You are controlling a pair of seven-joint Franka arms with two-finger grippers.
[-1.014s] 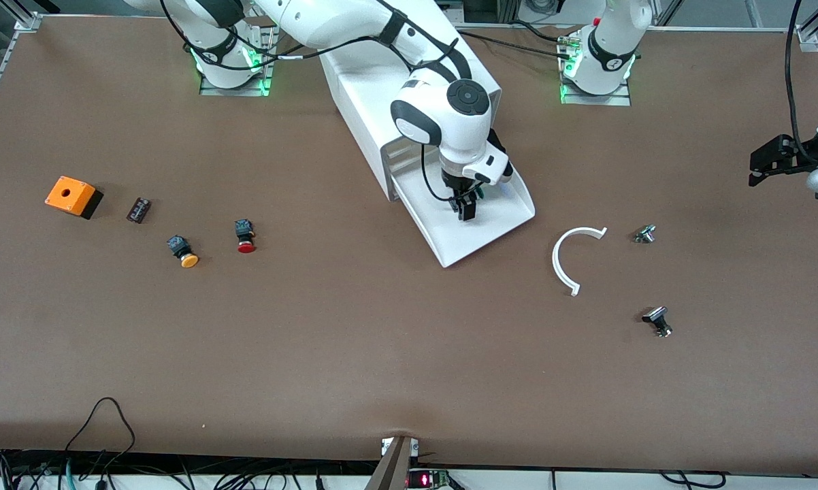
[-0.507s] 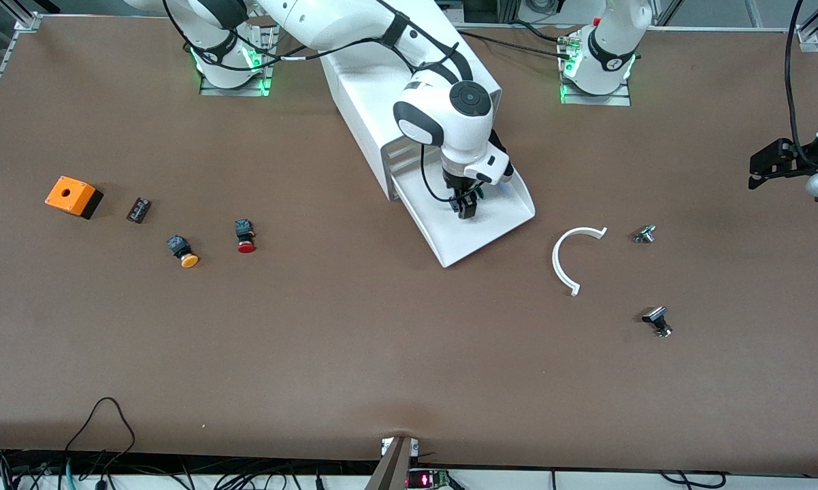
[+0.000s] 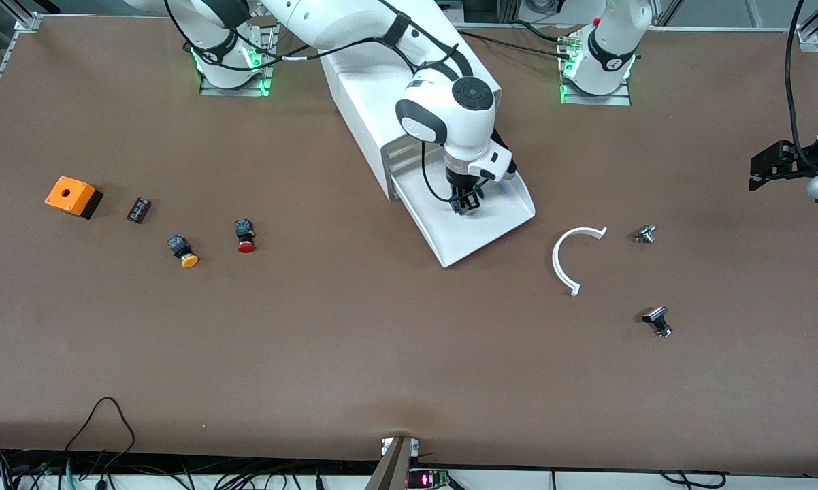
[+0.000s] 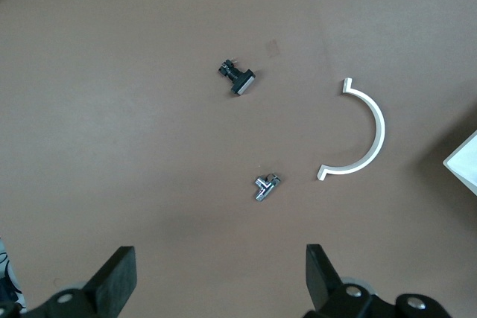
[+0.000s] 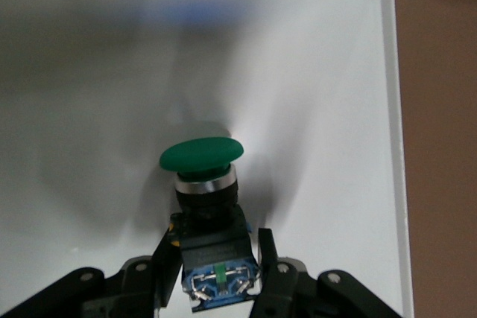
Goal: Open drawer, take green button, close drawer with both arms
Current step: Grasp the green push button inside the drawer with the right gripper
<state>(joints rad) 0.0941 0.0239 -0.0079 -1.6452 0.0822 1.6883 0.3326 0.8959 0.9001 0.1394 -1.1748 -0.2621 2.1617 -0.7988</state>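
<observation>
We see the right gripper (image 3: 465,203) down in the pulled-out drawer (image 3: 497,228), its fingers (image 5: 165,252) pinching the dark body of the green button (image 5: 203,176). The left gripper (image 3: 766,165) waits spread wide above the table's left-arm end.

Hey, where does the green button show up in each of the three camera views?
Front view: the green button barely peeks out under the right claw, over the open drawer.
Right wrist view: center, gripped by its dark body.
Left wrist view: not in it.
Shared landmark: the white drawer floor.
</observation>
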